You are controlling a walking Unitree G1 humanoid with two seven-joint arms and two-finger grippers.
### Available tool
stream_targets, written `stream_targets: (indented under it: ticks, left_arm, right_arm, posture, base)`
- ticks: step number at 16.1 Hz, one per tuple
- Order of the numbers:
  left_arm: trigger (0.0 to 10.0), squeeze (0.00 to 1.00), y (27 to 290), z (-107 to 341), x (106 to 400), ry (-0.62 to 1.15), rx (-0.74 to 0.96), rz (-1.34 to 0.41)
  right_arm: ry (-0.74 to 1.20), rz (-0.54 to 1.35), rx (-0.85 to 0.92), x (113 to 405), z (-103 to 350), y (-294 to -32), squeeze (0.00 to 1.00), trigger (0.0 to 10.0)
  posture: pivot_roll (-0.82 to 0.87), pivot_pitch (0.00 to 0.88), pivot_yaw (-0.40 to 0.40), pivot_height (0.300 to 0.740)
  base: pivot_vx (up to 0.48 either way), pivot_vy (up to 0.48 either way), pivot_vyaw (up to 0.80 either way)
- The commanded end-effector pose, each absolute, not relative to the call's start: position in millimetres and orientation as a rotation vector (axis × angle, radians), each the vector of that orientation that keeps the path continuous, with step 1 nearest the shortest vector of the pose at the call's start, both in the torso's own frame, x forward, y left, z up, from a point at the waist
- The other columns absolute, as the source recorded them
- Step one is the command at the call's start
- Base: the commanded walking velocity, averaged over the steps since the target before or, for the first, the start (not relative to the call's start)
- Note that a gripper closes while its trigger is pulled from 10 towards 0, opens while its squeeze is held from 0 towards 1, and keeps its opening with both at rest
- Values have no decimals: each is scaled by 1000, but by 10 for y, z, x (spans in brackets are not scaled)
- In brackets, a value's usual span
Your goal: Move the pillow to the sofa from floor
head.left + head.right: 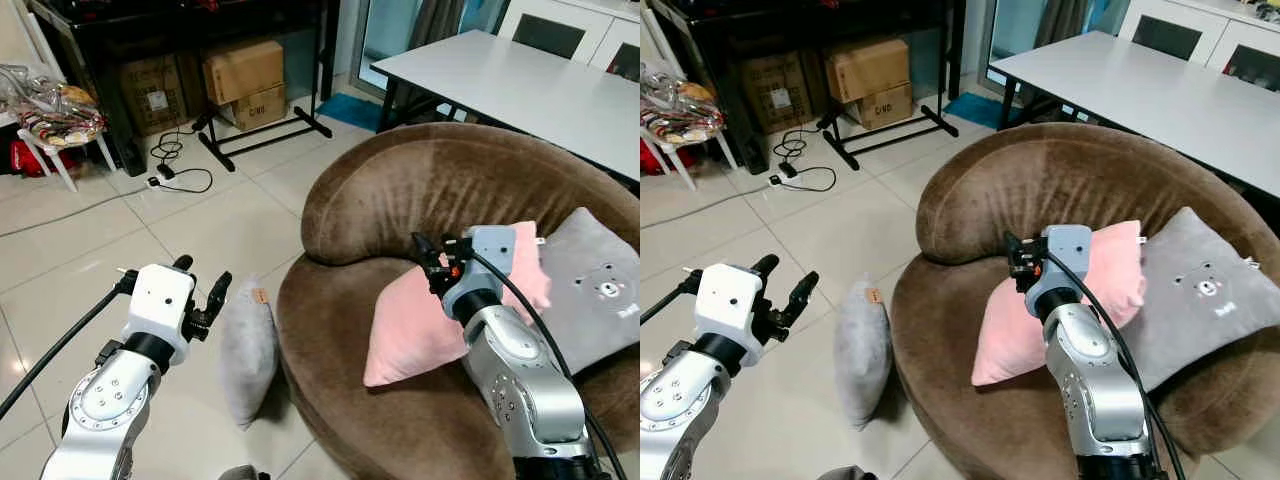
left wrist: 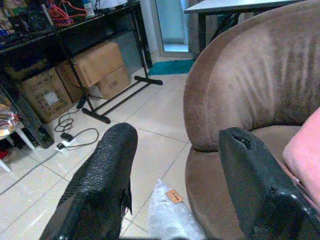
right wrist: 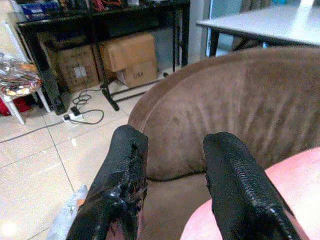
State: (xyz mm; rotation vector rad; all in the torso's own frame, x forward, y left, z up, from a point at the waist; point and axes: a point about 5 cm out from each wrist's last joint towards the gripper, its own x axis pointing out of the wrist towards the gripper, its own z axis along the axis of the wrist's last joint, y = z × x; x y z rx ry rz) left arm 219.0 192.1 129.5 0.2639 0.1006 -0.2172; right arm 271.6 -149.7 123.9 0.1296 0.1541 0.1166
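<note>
In the left eye view a grey pillow (image 1: pixel 247 350) stood on edge on the tiled floor (image 1: pixel 120 250), leaning against the front of the round brown sofa (image 1: pixel 420 190). The left gripper (image 1: pixel 205 290) hovered just beside the pillow's top, fingers spread and empty. On the seat lay a pink pillow (image 1: pixel 410 335) and, beside it, a grey bear cushion (image 1: pixel 600 290). The right gripper (image 1: pixel 432 262) hung over the pink pillow's upper edge; its fingers stood parted with nothing between them. A white table (image 1: pixel 520 85) stood behind the sofa, and cardboard boxes (image 1: pixel 245 80) sat under a dark rack to the left. The right eye view gave the same scene: the grey pillow on the floor against the sofa, the left gripper near it, the right gripper over the pink pillow. In the left wrist view the two black fingers (image 2: pixel 100 185) stood wide apart, empty, with the top of the grey pillow and its small tan tag (image 2: pixel 173 196) between and beyond them, the sofa alongside. In the right wrist view the fingers (image 3: pixel 235 190) were parted, holding nothing, the sofa back ahead and the pink pillow below one finger.
</note>
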Motion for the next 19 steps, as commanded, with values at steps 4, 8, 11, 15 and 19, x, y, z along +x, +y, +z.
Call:
stream_targets:
  ticks: [4,8,11,15,19]
  left_arm:
    - [10000,0,1947,1335,2224,90,285,-203]
    - [10000,0,1935,1341,2254,88,290,-212]
    - [10000,0,1926,1343,2271,85,290,-213]
    - [10000,0,1921,1342,2271,81,290,-210]
    - [10000,0,1924,1351,2270,79,290,-210]
  right_arm:
    - [153,78,152,2736,1288,-1511,0,10000]
    - [170,79,136,2752,1301,-1485,0,10000]
    - [173,84,117,2766,1308,-1474,0,10000]
    - [150,83,-89,2804,1409,-1456,0,10000]
    - [-26,139,-275,2773,1715,-1345,0,10000]
  posture:
    - [-52,0,-25,740]
    - [-52,0,-22,740]
    - [-53,0,-23,740]
    - [-50,0,-31,740]
    - [-45,0,-33,740]
  base:
    - [0,343,0]
    - [0,369,0]
    - [0,366,0]
    - [0,365,0]
    - [0,356,0]
